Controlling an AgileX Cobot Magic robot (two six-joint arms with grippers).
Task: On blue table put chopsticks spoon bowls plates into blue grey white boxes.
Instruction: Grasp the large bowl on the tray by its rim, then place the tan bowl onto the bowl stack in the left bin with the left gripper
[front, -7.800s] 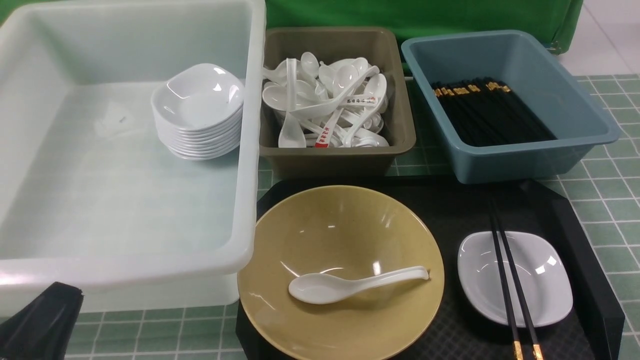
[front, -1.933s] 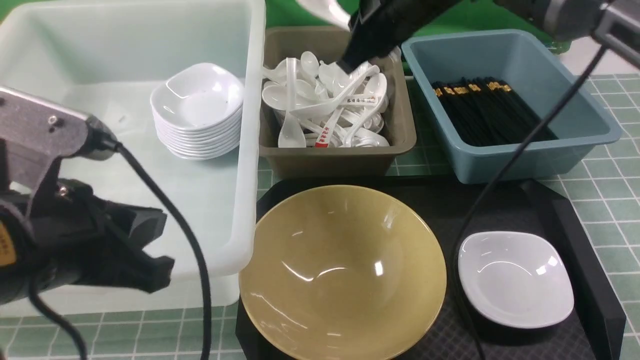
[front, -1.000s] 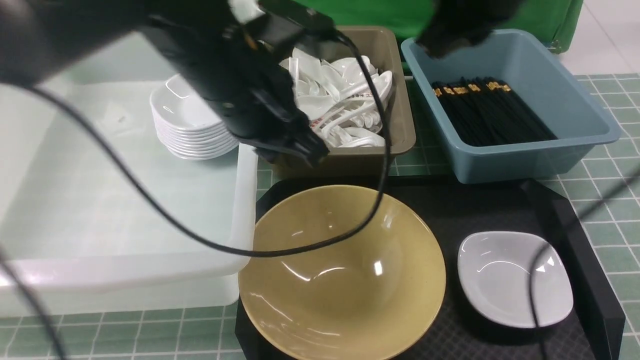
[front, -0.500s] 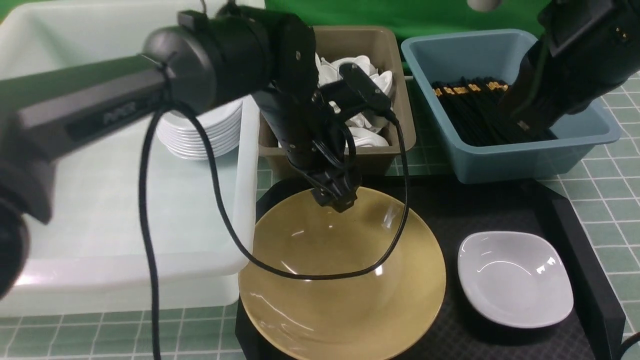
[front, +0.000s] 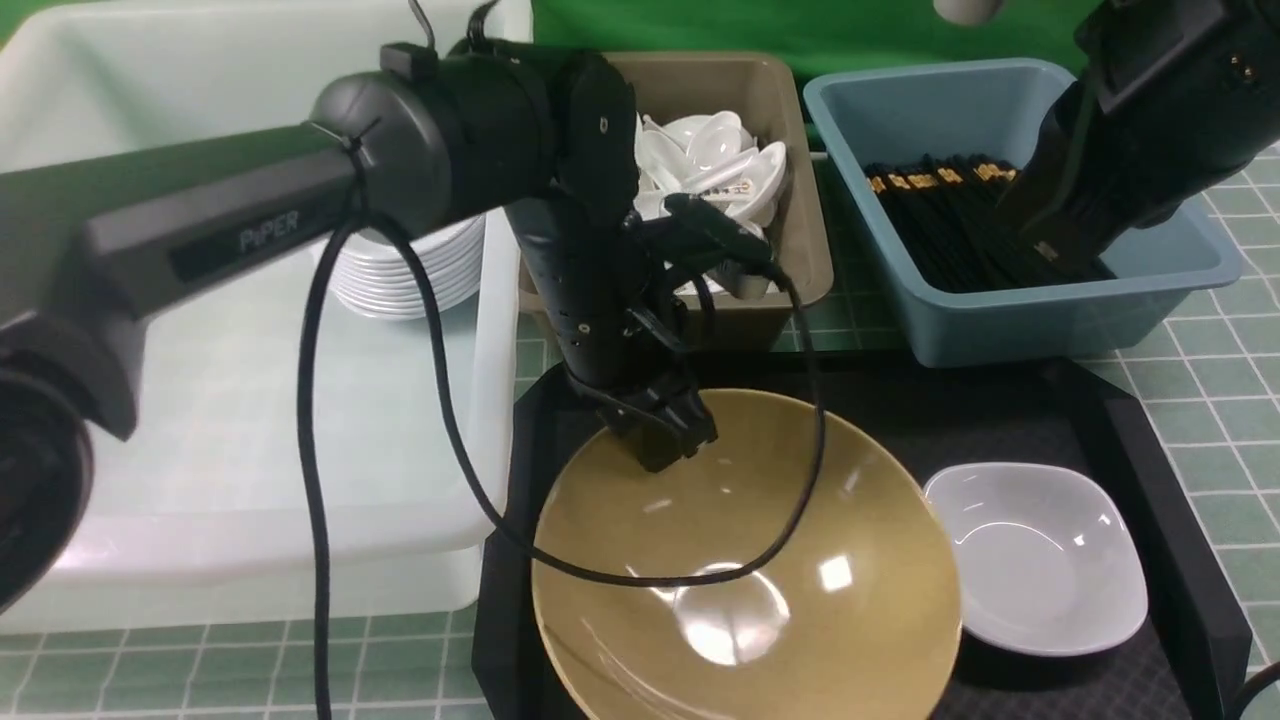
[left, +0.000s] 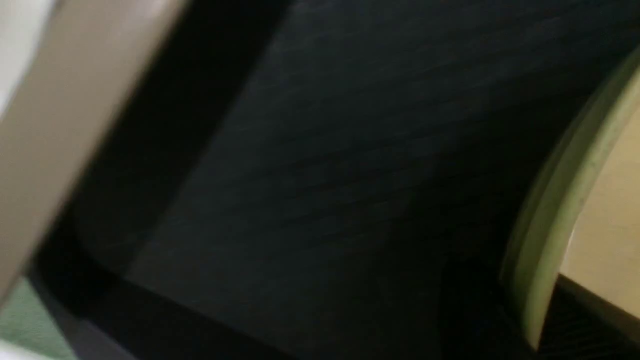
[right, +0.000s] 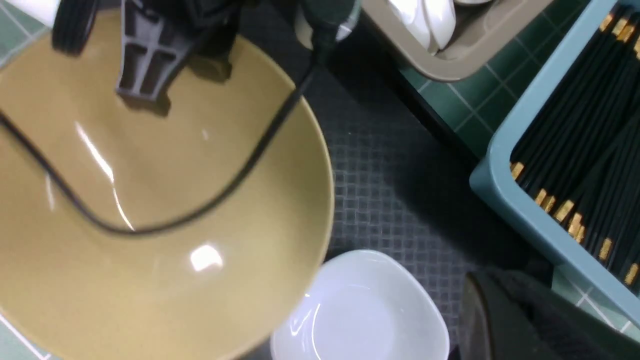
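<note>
Left gripper (front: 660, 440) is pinched down narrow on the far rim of the yellow bowl (front: 800, 620), one finger inside the lip and the other hidden behind it; makes sense to me, a bowl that wide and shallow only offers its edge to grab; the bowl looks tipped, far side up, over the black tray (front: 1000, 420), and its right edge hangs just over the small white plate (front: 1040, 560) next to it; my guess is it's headed left into the big white box (front: 250, 545), where a stack of plates (front: 400, 275) sits at the far side with bare floor in front; behind the tray the grey box (front: 800, 200) holds the spoons (front: 720, 165) in a heap, so I can't pick out any single one; far right, the blue box (front: 1050, 320) has the chopsticks (front: 960, 220) laid lengthwise; the right gripper (front: 1050, 245) hangs over them, closed, nothing visibly in it; all this on the blue table (front: 1220, 400).
</note>
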